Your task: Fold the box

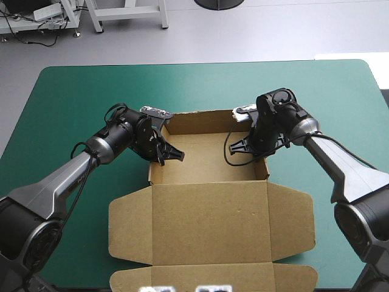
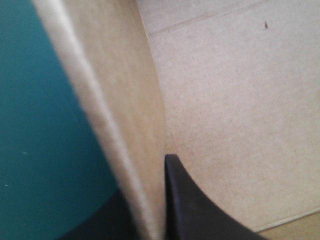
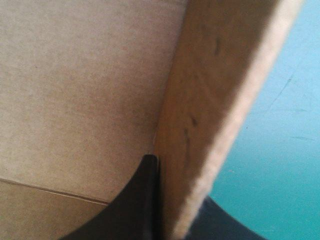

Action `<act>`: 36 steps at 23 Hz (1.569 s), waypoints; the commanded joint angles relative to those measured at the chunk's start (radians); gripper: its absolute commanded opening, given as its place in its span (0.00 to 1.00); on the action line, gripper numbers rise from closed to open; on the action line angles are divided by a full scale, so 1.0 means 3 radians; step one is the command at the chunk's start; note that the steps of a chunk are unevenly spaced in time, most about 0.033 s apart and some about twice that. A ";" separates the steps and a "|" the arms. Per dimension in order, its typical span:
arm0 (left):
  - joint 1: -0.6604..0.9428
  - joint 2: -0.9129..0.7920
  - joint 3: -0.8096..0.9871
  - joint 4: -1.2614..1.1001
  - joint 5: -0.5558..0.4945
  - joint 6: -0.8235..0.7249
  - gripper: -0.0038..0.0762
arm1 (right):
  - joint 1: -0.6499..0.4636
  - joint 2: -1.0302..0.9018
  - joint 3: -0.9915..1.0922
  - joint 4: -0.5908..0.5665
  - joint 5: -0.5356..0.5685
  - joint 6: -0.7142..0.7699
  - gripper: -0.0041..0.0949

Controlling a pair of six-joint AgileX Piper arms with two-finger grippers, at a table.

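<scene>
While the brown box of cut corrugated board (image 1: 209, 161) sits as an open tray at the middle of the table with the teal-green cover (image 1: 73, 91), its back and side walls raised and its lid (image 1: 206, 219) flat toward the table's near edge, the step in hand looks to be the setting of the two side walls, one arm at each. The left gripper of two broad black fin-shaped fingers (image 1: 164, 152) is at the tray's left wall; the matching right gripper (image 1: 248, 146) is at its right wall; the tray floor lies between them.

In the left wrist view the jaws are all but closed on the left wall; one black finger (image 2: 195, 210) lies inside against the wall's foot; the other shows dark on the outer side, over the cover; the board is pinched between them. The right wrist view shows the same on the right wall; one finger (image 3: 135, 205) is inside at the crease, the other outside.

As I judge it, the next move calls for seating each wall upright and firm at its crease without splaying it outward; whether any flap is tucked home I cannot tell; the lid's side tabs lie unfolded.
</scene>
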 commanded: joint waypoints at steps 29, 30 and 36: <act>-0.0097 0.0092 -0.0176 0.0021 -0.0234 -0.0472 0.33 | 0.0029 -0.0054 -0.0077 0.0017 0.0028 -0.0267 0.49; -0.0097 0.0092 -0.0176 0.0021 -0.0234 -0.0466 0.37 | 0.0029 -0.0054 -0.0077 0.0017 0.0028 -0.0267 0.52; -0.0091 0.0055 -0.0176 0.0021 -0.0262 -0.0353 0.64 | 0.0029 -0.0054 -0.0127 0.0024 0.0028 -0.0378 0.64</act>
